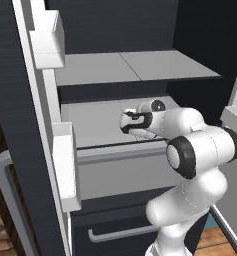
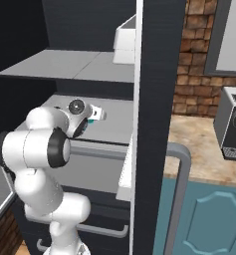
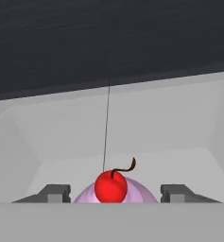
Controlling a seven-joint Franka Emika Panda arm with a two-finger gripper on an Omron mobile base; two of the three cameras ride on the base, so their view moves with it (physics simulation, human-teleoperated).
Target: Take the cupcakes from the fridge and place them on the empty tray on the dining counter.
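Note:
My gripper point(image 3: 115, 191) reaches into the open fridge point(image 1: 140, 67) over its lower light grey shelf point(image 1: 95, 120). Between the two dark fingertips point(image 3: 56, 191) sits one of the cupcakes point(image 3: 138, 195), with pink frosting and a red cherry on top. The fingertips press in close on both of its sides. From the right base view the gripper point(image 2: 97, 117) shows a bit of the cupcake's teal wrapper point(image 2: 91, 120) at its tip. In the left base view the hand point(image 1: 127, 122) covers the cupcake. The tray and the dining counter are out of view.
The open left door carries white bins point(image 1: 65, 165) close beside the arm. The right door's edge point(image 2: 157, 99) stands to the arm's right. An upper shelf point(image 2: 64, 64) hangs above the hand. A drawer handle point(image 1: 120, 232) lies below. A coffee machine point(image 2: 231, 124) stands on a side counter.

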